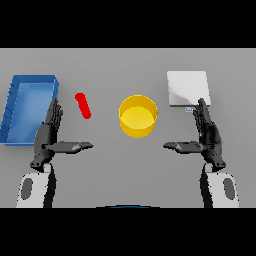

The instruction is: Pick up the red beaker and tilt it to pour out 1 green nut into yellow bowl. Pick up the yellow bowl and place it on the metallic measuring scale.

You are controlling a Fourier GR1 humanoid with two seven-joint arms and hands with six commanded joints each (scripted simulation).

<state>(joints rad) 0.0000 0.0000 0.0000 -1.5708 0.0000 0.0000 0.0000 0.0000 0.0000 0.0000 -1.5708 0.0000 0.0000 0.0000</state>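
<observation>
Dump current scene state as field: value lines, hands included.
red beaker: standing on the table, left of the bowl, untouched
yellow bowl: upright at centre, looks empty
green nut: none visible
measuring scale: right of the bowl, nothing on it
blue bin: far left, no contents visible
left robot hand: open, beside the bin, holds nothing
right robot hand: open, just below the scale, holds nothing

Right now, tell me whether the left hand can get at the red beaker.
Probably yes. The left hand is open, and the red beaker stands on the table just ahead and to its inner side. Nothing lies between them; the blue tray is on the other side.
</observation>
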